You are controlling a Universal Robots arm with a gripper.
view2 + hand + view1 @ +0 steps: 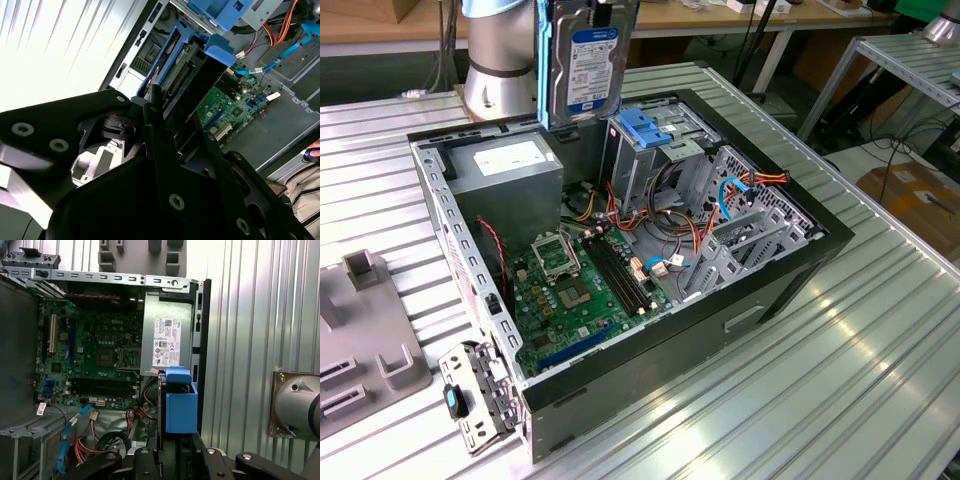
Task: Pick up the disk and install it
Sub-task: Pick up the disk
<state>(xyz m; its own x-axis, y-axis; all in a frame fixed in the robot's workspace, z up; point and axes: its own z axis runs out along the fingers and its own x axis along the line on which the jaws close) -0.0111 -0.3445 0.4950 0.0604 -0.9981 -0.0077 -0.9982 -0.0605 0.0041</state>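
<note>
The disk [584, 62] hangs upright above the back of the open computer case [790, 270], with its labelled face toward the exterior camera and a light-blue carrier rail along its edges. My gripper [176, 116] is shut on it, with black fingers [156, 102] clamped on either side of the blue-framed body. In the first wrist view the disk [180, 407] is seen edge-on above the power supply [167, 342], with the gripper [176, 456] holding it. The metal drive cage [655, 160] with its blue latch [644, 126] sits just below and to the exterior view's right of the disk.
Inside the case lie the green motherboard [575, 290], the grey power supply [510, 165] and bundles of orange, red and blue cables [735, 190]. The arm's base [500, 50] stands behind the case. A grey fixture [365, 340] lies on the ribbed table at the exterior view's left.
</note>
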